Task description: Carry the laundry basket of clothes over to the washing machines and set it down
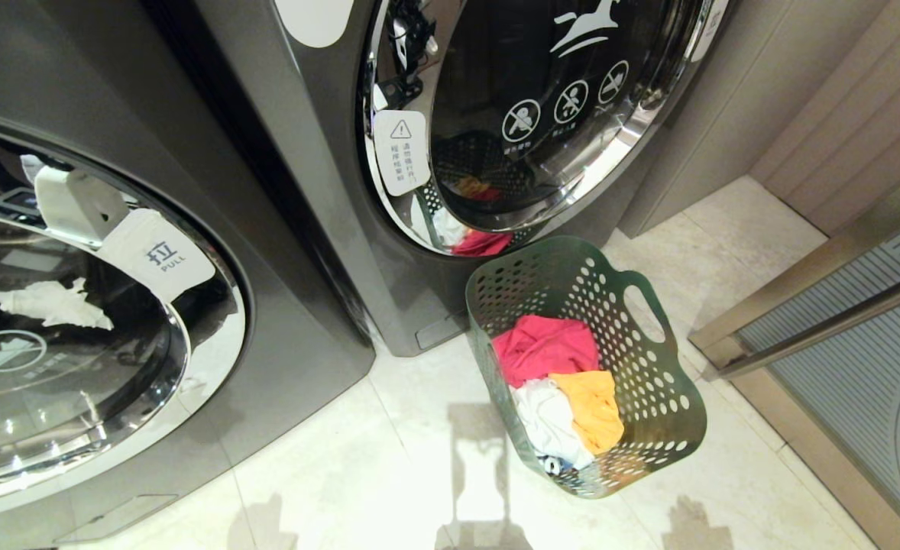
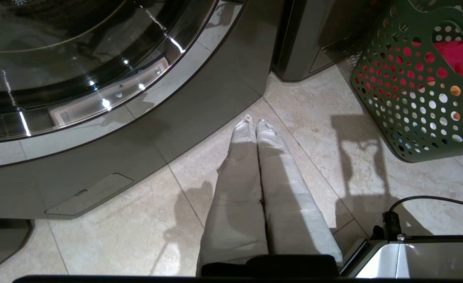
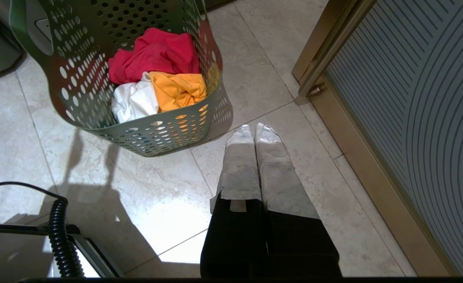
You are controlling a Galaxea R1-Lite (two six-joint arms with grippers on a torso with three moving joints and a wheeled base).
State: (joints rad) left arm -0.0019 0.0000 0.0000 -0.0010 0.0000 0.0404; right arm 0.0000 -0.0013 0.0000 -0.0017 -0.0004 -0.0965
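Green laundry basket (image 1: 652, 389) on floor tile just before washing machines (image 1: 328, 176); left tool (image 2: 255, 125), right tool (image 3: 253, 129) pressed together, empty.

Floor (image 1: 389, 473): pale beige marble-look tiles with thin grout lines, glossy, bright glare patch and shadows near the robot. Standing directly on it: two dark grey washing machines (image 1: 282, 252) side by side, bases meeting the tiles, and the dark green laundry basket (image 1: 652, 382), upright, just in front of the right-hand machine's lower corner, apart from it by a narrow strip of tile. A brass-coloured door frame (image 1: 733, 344) meets the floor right of the basket.
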